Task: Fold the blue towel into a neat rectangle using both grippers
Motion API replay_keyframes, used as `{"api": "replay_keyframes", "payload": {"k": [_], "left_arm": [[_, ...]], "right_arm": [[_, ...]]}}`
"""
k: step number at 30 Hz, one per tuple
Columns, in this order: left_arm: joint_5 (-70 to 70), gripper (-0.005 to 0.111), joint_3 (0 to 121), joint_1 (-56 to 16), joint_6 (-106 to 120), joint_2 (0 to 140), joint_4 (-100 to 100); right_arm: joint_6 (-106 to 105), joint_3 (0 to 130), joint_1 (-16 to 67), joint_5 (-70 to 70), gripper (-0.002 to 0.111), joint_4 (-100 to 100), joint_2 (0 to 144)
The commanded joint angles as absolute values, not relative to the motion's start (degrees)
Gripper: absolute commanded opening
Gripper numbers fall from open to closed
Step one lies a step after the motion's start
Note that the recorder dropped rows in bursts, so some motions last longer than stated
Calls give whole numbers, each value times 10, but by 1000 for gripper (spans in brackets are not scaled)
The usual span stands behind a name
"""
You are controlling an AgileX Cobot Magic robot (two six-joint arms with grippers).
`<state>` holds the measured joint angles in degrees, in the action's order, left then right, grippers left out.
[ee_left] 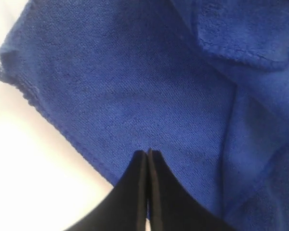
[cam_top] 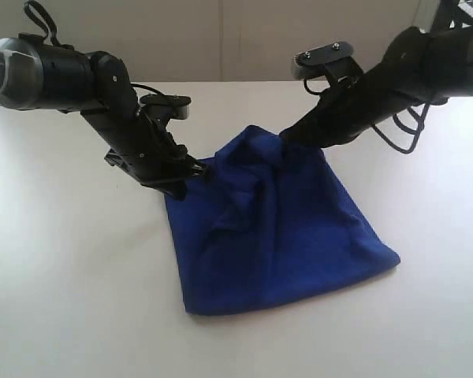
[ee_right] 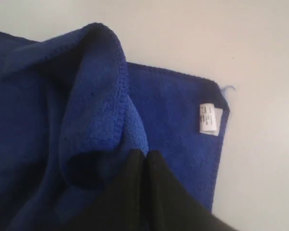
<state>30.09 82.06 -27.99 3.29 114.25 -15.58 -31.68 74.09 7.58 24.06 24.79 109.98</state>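
On the table (cam_top: 79,299): the blue towel (cam_top: 276,228) lies near the middle, its near part flat on the white surface and its far part drawn up off it between the two arms.
Towel shape: roughly four-sided but rumpled, with creases running down from the raised far edge; the near edge is nearly straight and runs aslant.
Left gripper (cam_top: 199,169): fingers pressed together with only a hairline gap; the tips meet the towel's far left corner, and a pinch of cloth appears to be caught between them.
Left wrist view: fleecy blue cloth fills most of the picture, a stitched edge runs aslant under the black fingers, and white table shows beside it.
Right gripper (cam_top: 288,138): fingers closed tight on a raised fold at the towel's far right side; the stitched hem curls up and over just in front of the tips.
White tag (ee_right: 209,119): sewn at a flat corner of the towel, beside the right gripper; its print is too small to read.
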Motion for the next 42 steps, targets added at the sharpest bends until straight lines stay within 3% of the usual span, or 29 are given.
{"api": "replay_keyframes", "payload": {"k": [1,7,9,22,42], "left_arm": [[314,0,817,-281,27,1136,-165],[313,0,817,-281,27,1136,-165],[313,0,817,-281,27,1136,-165],[309,0,817,-281,27,1136,-172],[308,0,817,-281,27,1136,-174]], "right_arm": [[-238,736,74,250,3,166,1122],[-228,737,74,256,32,166,1134],[-209,741,74,259,35,166,1127],[-86,775,74,314,34,239,1119],[53,775,63,251,34,363,1179]]}}
